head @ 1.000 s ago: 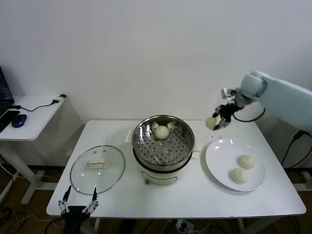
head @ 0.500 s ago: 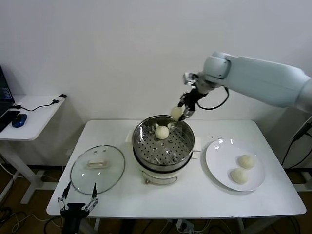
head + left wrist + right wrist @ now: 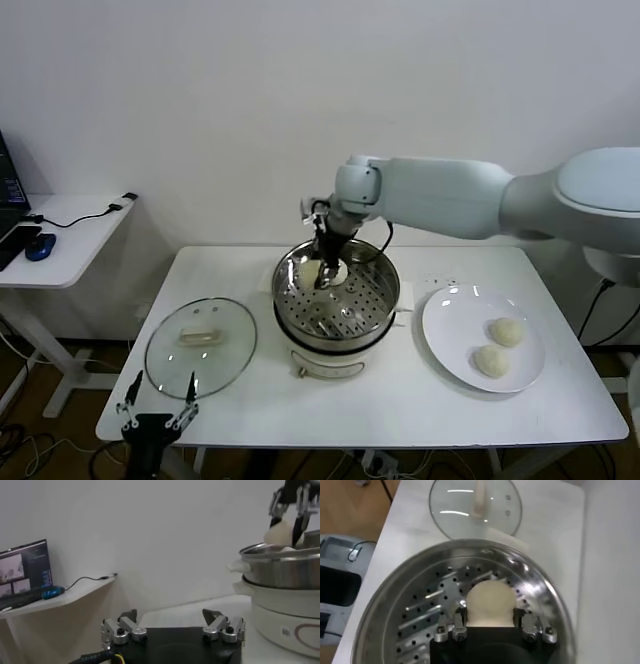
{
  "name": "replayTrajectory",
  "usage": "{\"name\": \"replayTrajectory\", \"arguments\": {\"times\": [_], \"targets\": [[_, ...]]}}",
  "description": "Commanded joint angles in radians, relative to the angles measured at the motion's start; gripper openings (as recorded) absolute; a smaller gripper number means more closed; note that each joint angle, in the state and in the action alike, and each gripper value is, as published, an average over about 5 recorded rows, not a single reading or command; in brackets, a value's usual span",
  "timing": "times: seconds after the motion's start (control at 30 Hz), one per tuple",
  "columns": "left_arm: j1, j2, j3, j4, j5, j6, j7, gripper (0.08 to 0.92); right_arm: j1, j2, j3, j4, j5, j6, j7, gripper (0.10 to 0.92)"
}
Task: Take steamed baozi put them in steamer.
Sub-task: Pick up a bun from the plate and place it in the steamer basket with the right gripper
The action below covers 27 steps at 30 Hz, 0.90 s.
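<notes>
My right gripper (image 3: 321,266) reaches down over the steamer (image 3: 352,302), still above its rim, a shiny steel pot with a perforated tray on a white base. It is shut on a cream-white baozi (image 3: 309,271), which shows between the fingers in the right wrist view (image 3: 490,601), above the tray (image 3: 430,605). A second baozi (image 3: 337,272) sits in the steamer below it, partly hidden by the gripper. Two more baozi (image 3: 505,331) (image 3: 490,360) lie on the white plate (image 3: 450,318) to the right. My left gripper (image 3: 158,408) hangs open at the table's front left edge, holding nothing (image 3: 170,622).
The glass lid (image 3: 200,346) with its white handle lies flat on the table left of the steamer. A side desk (image 3: 60,235) with a mouse and cables stands at far left. The steamer wall (image 3: 285,575) rises close to the left gripper's right.
The right arm has swung left from above the plate's far side to over the steamer and lowered the held baozi toward the pot. The left arm has stayed put.
</notes>
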Motion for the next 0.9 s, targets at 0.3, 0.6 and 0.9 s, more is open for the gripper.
{"name": "replayTrajectory", "arguments": {"times": [0.3,0.6,0.9], "targets": [[-0.042,-0.005,0.011,0.021,0.029,0.008,0.002,0.823,-0.086,0.064,-0.009,-0.042,0.019,-0.019,0.036,0.621],[-0.048,-0.004,0.011,0.026,0.038,0.013,0.001,0.823,-0.069,0.038,0.012,-0.031,0.02,-0.027,0.021,0.813],[-0.048,-0.005,0.014,0.016,0.047,0.02,0.001,0.823,0.096,-0.12,0.015,0.072,-0.035,0.03,-0.095,0.823]]}}
